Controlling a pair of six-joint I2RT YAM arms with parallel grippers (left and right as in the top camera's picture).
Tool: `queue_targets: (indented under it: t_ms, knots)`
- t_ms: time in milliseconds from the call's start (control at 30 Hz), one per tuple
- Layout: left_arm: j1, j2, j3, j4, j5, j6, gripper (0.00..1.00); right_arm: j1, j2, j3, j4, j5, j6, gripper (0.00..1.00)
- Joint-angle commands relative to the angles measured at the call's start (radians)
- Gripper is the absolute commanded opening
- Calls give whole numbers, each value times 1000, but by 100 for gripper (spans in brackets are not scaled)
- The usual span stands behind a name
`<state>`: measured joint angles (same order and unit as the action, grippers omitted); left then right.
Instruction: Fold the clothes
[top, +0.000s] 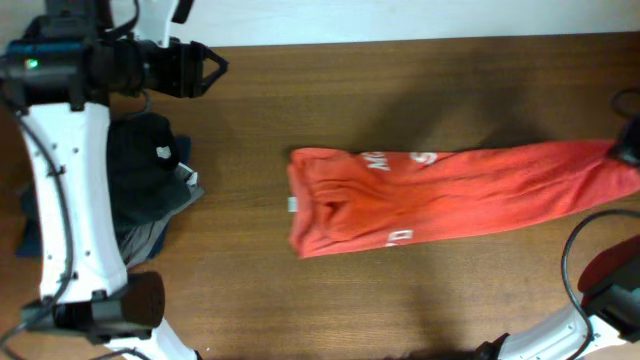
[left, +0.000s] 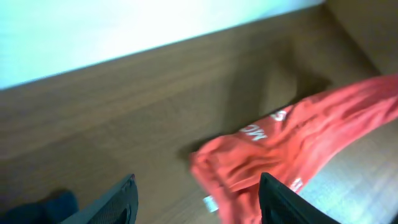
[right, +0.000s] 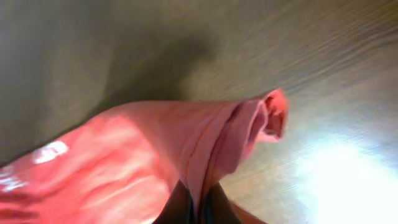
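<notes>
Across the middle of the table (top: 300, 90), overhead view: red-orange T-shirt (top: 450, 195), stretched into a long band from left to right.
Left end of the T-shirt: wider and bunched, white neck tag (top: 292, 206) at its left edge, white lettering (top: 378, 160) along the far side and again by the near side.
Right end of the T-shirt: narrowed, running to the right gripper (top: 628, 150) at the right edge of the view, mostly cut off there.
Far left corner, left gripper (top: 222, 68): jaws parted, nothing between them, well apart from the T-shirt.
Left side, dark garments (top: 150, 170): heaped on the table, partly under the left arm, apart from the T-shirt.
Left wrist view, left gripper (left: 198, 180): two dark fingers (left: 115, 205) wide apart at the bottom edge, holding nothing.
Left wrist view, T-shirt (left: 292, 143): beyond the fingers on the table (left: 124, 112), slanting up to the right edge, neck tag (left: 209, 202) and lettering (left: 252, 132) showing, all blurred.
Left wrist view, dark garments (left: 56, 202): a corner at the lower left.
Right wrist view, right gripper (right: 198, 208): closed tight on a fold of the T-shirt (right: 143, 149), cloth pinched between the fingers (right: 171, 211) at the bottom edge.
Right wrist view, cloth: fanning up and left from the pinch, curled edge at the right, table (right: 280, 50) behind with a dark shadow.
</notes>
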<state>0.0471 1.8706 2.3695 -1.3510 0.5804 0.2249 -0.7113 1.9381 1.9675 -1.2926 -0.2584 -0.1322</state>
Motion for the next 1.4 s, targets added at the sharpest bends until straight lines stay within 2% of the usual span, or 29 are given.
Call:
queue_targets:
  t_ms: [0,433,733,933,967,1000,1033,1200,1367]
  knots:
    - [16,-71,8,11,-3,16,64,11,-25,71,-43,32,14,4]
    - [19,-85,8,9,-5,16,65,312,-22,-6,-106,114,6,4]
    - [19,-85,8,8,-5,16,65,552,-22,-210,-61,148,6,4]
    - [19,-85,8,8,-5,16,65,690,-22,-365,48,147,39,4]
    - [19,-85,8,8,-5,16,65,707,-22,-391,71,148,45,7]
    - [19,-85,8,7,-5,16,65,718,-22,-412,84,148,45,16]
    - [19,-85,8,7,-5,16,65,726,-22,-426,90,148,44,31]
    - [21,-85,8,8,-5,16,65,720,-27,-422,83,192,34,36]
    - [21,-85,8,8,-5,16,65,649,-26,-406,113,185,109,45]
